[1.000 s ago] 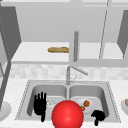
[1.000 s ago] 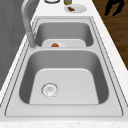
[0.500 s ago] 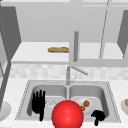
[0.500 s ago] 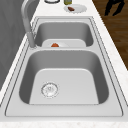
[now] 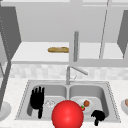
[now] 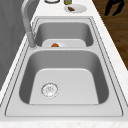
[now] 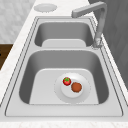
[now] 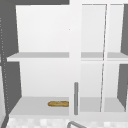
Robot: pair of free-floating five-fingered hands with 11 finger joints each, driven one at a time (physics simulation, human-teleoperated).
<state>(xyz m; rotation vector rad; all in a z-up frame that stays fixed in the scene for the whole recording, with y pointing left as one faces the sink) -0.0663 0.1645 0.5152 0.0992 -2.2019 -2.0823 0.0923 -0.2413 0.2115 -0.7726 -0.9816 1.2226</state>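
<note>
My left hand (image 5: pixel 37 100) hangs at the lower left of the front view, over the left basin of the sink (image 5: pixel 23 100), with its fingers straight and pointing up, holding nothing. My right hand (image 5: pixel 98 116) is at the lower right, in front of the right basin, with its fingers curled downward around nothing that I can see. It is nearest to the plate (image 7: pixel 72 87), which lies on the floor of the right basin and carries a small tomato (image 7: pixel 66 81) and a brown ball of food (image 7: pixel 76 87) just beside it. A big red ball (image 5: pixel 67 115) sits at the bottom middle of the front view, between my two hands. The tap (image 5: pixel 75 71) stands behind the divider. A loaf of bread (image 5: pixel 58 49) lies on the open cabinet shelf above. I judge that only my right hand is waiting, apart from the plate.
</note>
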